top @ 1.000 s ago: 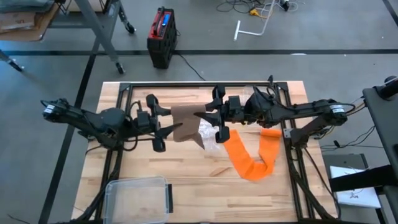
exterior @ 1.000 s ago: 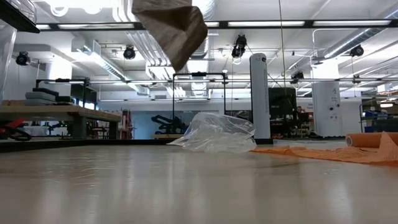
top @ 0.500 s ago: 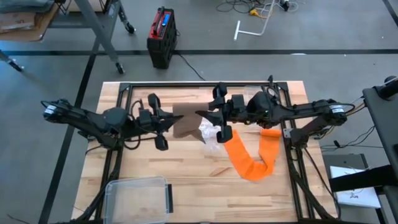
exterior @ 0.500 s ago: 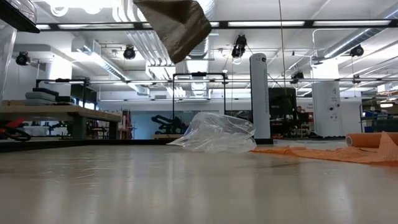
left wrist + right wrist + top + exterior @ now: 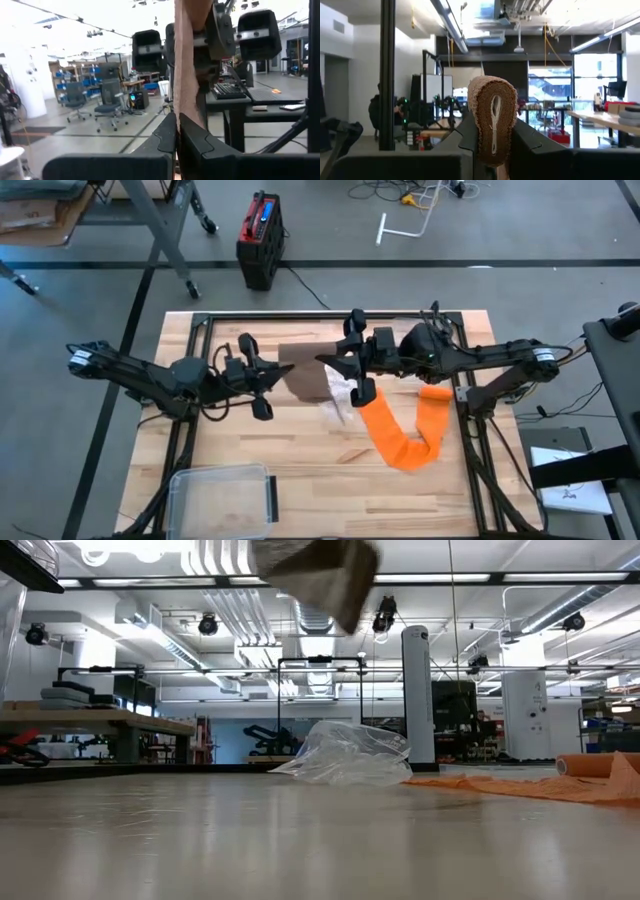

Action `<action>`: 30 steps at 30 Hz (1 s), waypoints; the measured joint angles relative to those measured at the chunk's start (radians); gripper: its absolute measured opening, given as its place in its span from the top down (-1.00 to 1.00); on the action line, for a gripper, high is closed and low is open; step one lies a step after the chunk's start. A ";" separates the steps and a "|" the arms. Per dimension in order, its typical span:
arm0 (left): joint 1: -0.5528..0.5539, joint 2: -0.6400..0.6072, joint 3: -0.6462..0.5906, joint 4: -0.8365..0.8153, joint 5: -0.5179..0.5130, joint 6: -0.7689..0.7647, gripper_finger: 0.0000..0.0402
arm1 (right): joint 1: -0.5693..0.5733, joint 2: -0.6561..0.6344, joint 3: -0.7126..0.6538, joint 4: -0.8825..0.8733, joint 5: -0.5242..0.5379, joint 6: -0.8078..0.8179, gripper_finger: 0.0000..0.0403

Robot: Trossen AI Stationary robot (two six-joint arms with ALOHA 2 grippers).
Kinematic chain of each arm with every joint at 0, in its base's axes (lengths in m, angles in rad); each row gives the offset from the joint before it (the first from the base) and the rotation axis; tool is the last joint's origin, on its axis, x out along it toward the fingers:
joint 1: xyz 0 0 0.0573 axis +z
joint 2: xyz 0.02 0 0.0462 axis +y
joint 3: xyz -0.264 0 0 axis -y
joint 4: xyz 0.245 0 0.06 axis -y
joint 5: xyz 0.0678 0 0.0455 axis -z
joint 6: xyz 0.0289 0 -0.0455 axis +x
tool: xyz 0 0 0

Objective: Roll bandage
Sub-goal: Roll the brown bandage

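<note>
The left pincer (image 5: 268,379), wide apart a second ago, has snapped together on the loose tail of the brown bandage (image 5: 306,373), and the hanging strip has swung across the low view from left of centre to right of centre. In the left wrist view the two dark fingers (image 5: 167,137) meet with the strip of cloth pinched edge-on between them.

The right pincer (image 5: 350,367) is clamped on the rolled end of the bandage: its wrist view shows the flattened oval roll (image 5: 493,125) squeezed between both fingers (image 5: 470,132), end-on to the lens.

Both arms reach high and nearly level toward each other from opposite sides of the wooden counter (image 5: 300,470), wrists facing, with the bandage stretched in the air between them, well above the surface. From counter height only its lower corner (image 5: 325,575) shows, hanging at the top of the frame.

Under the span lies a crumpled clear plastic bag (image 5: 345,755). Near it, on the right arm's side, an orange band (image 5: 405,430) lies in a loose U. A clear lidded box (image 5: 222,497) sits at the counter's near edge, on the left arm's side.
</note>
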 joint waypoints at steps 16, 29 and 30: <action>0.000 -0.037 -0.029 -0.268 -0.006 -0.124 0.21 | -0.007 -0.027 0.109 -0.080 0.027 -0.149 0.75; 0.049 0.048 -0.309 0.185 -0.027 -0.231 -0.15 | -0.007 -0.032 0.164 -0.118 0.026 -0.158 0.73; 0.055 0.061 -0.314 0.203 -0.018 -0.232 -0.15 | -0.006 -0.031 0.164 -0.119 0.025 -0.157 0.73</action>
